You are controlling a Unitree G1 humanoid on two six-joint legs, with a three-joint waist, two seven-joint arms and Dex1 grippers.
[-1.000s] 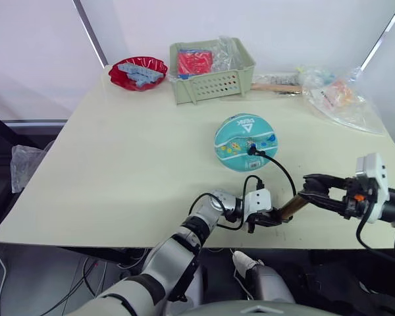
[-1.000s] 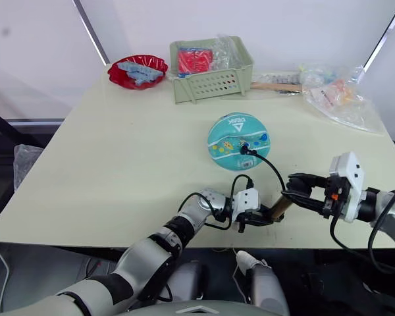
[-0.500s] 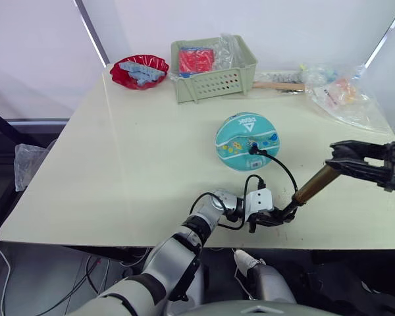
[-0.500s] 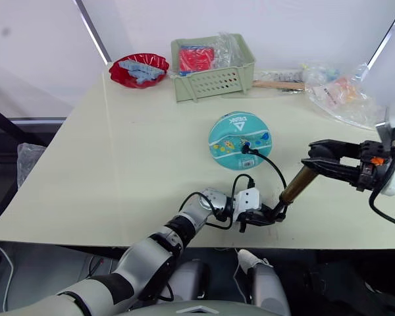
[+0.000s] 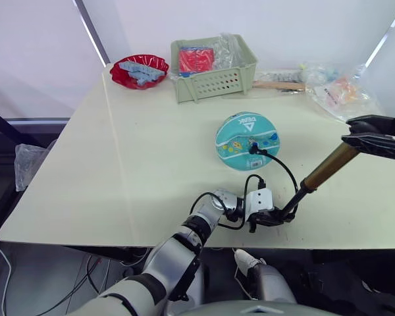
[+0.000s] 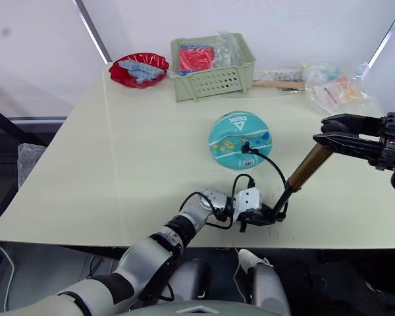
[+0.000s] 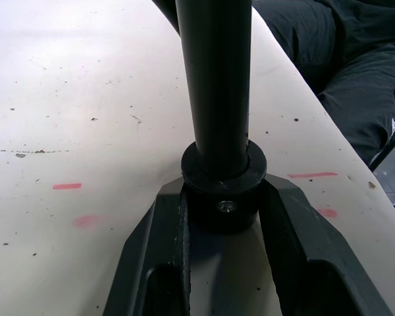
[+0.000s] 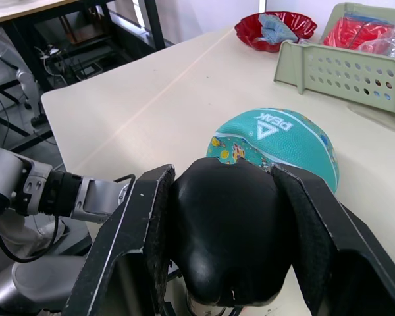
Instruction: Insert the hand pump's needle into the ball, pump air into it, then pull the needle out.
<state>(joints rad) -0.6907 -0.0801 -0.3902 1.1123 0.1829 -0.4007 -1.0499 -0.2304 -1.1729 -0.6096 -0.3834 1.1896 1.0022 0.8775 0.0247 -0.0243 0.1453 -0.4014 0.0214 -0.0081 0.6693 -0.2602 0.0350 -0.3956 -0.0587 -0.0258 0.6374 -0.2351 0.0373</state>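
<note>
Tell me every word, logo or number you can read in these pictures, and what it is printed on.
"PEAK", in white beside a white triangle logo, on the teal ball.
The small cartoon prints on the ball carry nothing I can read.
The packets in the green basket and in the plastic bags are too small and blurred to read.
The hand pump shows no readable marking.

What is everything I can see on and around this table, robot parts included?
ball: one, teal, mid-table
hand pump: one, brass and black, extended, near table edge
hose: one, black, pump base to ball
basket: one, pale green, far side, red packet inside
bowl: one, red, far left corner
plastic bags: clear, far right
table: one, cream
left end effector: black, clamping pump base
right end effector: black, gripping T-handle
</note>
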